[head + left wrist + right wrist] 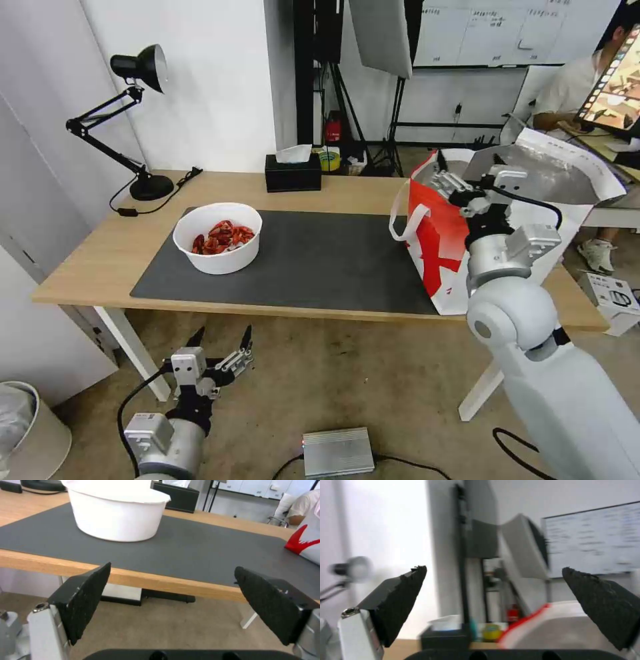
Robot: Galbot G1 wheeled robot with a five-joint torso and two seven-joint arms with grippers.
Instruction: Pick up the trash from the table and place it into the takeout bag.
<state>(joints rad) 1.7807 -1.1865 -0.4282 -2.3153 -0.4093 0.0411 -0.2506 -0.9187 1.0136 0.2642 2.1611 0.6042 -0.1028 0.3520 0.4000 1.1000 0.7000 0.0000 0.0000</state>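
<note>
A little above table height, nearest the lens, the left hand (221, 347) hangs wide open and empty, in front of the bowl (217, 237). That bowl of red shells, one only, sits on the surface (93, 247) ahead of it, well left of the single takeout bag (440, 247). Over the bag's mouth the right hand (445, 175) gapes empty, much farther from the bowl.

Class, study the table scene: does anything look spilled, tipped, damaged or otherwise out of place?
Nothing stands out. The white bowl of red shells sits upright on the grey mat, with no spill around it. The takeout bag stands open at the mat's right end. The left gripper hangs open in front of the table edge; the right gripper is open over the bag.
</note>
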